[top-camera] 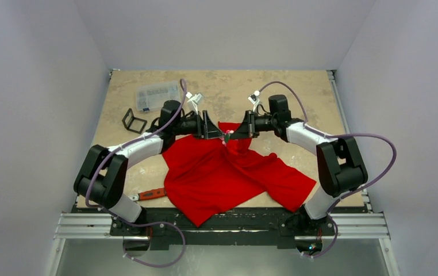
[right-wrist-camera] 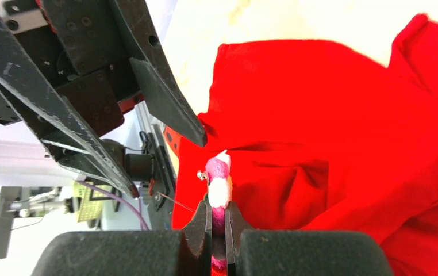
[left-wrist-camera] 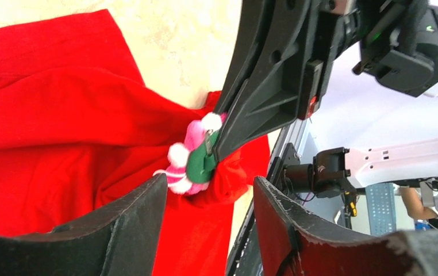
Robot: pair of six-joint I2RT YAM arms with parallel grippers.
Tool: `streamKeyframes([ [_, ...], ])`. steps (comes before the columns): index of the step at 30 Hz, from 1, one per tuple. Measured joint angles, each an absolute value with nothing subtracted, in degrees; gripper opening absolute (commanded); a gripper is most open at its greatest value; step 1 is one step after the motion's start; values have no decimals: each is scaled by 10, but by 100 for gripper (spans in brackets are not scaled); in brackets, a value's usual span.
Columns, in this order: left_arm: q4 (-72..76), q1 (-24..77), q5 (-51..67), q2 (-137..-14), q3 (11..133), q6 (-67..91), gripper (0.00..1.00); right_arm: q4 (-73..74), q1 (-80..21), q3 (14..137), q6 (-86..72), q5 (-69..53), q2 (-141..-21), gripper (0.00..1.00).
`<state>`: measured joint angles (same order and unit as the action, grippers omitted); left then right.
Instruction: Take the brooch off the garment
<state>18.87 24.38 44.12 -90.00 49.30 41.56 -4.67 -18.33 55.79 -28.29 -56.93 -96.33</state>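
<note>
My right tool (right-wrist-camera: 217,221) was clamped on the brooch (right-wrist-camera: 218,183), in the air above the red garment (right-wrist-camera: 331,115); left tool (left-wrist-camera: 210,183) gaped wide just beside it.

We see a tabletop (top-camera: 297,92) of mottled beige, sandy with paler blotches. Plain, pale grey walls box it in: a left wall (top-camera: 33,103), a back wall (top-camera: 222,29) and a right wall (top-camera: 400,75), all bare. A ribbed aluminium rail (top-camera: 84,225) runs along the near edge, and a narrower metal track (top-camera: 334,92) follows the right edge. Below the rail lies a dull grey surface (top-camera: 234,261). The light is even and soft.
</note>
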Motion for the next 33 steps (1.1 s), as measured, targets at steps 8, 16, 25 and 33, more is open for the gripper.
streamKeyframes([
  [8, 167, 256, 421, -883, 470, 364, 50, -46, -184, 556, -203, -509, -907, 0],
  [16, 179, 316, 406, -910, 472, 355, 46, -48, -185, 555, -179, -487, -916, 0],
  [25, 188, 321, 389, -967, 500, 374, 21, -52, -185, 549, -178, -487, -916, 0],
  [33, 201, 326, 402, -967, 511, 393, 0, -59, -185, 546, -168, -480, -916, 0],
])
